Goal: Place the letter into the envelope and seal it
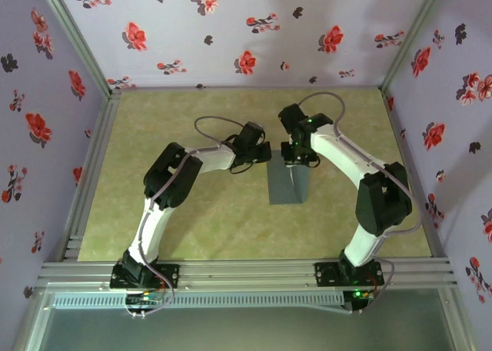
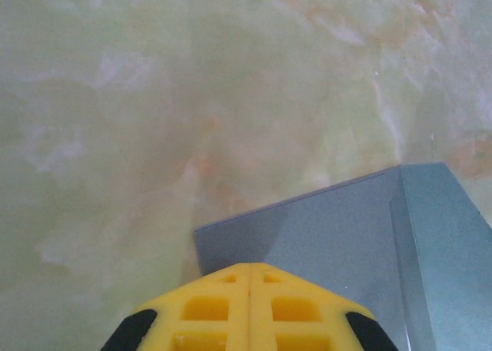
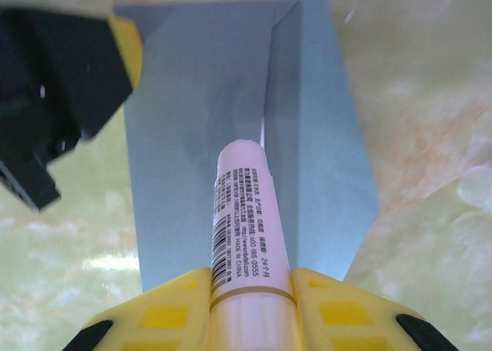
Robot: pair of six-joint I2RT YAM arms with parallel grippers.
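Note:
The slate-grey envelope [image 1: 288, 184] lies flat in the middle of the table. My left gripper [image 1: 264, 153] is shut, its yellow fingertips [image 2: 251, 268] pressed together over the envelope's [image 2: 346, 228] far left corner. My right gripper [image 1: 295, 165] is shut on a white glue stick [image 3: 246, 213] with printed text and a barcode. The stick's tip sits over the envelope [image 3: 192, 120], close to the crease where a lighter panel [image 3: 319, 136] folds off. The letter is hidden.
The table top [image 1: 192, 220] is pale green marble-patterned. Floral walls and aluminium rails [image 1: 246, 270] enclose it. The black body of the left arm [image 3: 46, 82] sits close to the left of the glue stick.

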